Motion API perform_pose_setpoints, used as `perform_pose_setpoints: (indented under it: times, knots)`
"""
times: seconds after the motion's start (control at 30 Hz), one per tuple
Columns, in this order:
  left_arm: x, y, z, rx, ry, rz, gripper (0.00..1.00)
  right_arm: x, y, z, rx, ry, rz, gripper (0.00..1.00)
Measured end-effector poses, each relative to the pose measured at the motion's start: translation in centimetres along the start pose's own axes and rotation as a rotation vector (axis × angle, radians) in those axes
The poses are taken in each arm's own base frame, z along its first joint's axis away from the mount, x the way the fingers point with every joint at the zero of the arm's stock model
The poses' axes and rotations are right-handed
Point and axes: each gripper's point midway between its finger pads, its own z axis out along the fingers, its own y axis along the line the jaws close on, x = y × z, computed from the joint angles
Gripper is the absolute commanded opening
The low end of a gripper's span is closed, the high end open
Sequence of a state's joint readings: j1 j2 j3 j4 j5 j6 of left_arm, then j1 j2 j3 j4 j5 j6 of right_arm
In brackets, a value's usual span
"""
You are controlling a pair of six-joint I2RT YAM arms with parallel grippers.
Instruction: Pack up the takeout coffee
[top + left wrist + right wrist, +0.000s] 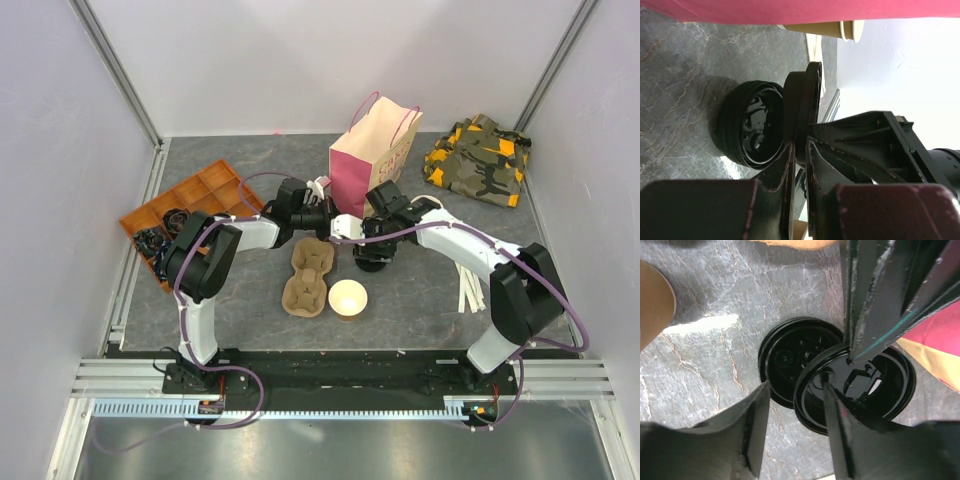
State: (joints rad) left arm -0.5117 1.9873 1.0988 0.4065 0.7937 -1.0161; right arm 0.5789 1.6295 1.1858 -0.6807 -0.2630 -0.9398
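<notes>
Takeout coffee lid (805,95) pinched on edge in left pincer (799,150), just before the bag (365,165).
Right pincer (795,390) stands parted astride it; back away without knocking it.

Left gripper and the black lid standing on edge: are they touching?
Touching. The left wrist view shows the left gripper closed on the rim of the black lid, no gap visible.

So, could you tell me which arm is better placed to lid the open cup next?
Left, probably. The left gripper pinches a black lid by its rim, while the right gripper stands open and empty. The lidless cup sits between both arms.
</notes>
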Motion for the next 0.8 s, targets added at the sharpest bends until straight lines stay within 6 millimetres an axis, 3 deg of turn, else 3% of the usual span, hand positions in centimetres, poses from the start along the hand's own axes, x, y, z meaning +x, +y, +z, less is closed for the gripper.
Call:
perform_pose_setpoints:
  times: [0.1,0.23,0.4,0.57,0.67,0.8]
  knots:
    - [0.1,-0.1,0.0,0.005,0.008,-0.004,0.02,-0.1,-0.3,-0.4,0.009,0.007,0.001,0.68]
    - [0.6,-0.8,-0.5,0.014,0.029,-0.008,0.02,-1.2,-1.1,-2.7,0.038,0.0,-0.012,0.79]
    - [1.7,-3.5,-3.0,0.038,0.035,0.016,0.02,-3.3,-0.7,-8.9,0.084,-0.056,-0.072,0.9]
    - [2.9,-6.9,-5.9,0.065,0.033,0.102,0.02,-5.4,0.3,-16.0,0.192,-0.158,-0.09,0.93]
    - [4.1,-9.0,-8.1,0.069,0.036,0.2,0.02,-6.7,0.8,-19.5,0.265,-0.24,-0.019,0.98]
    - [5.8,-11.5,-11.8,0.053,0.017,0.409,0.02,-7.6,1.3,-22.9,0.347,-0.335,0.139,0.98]
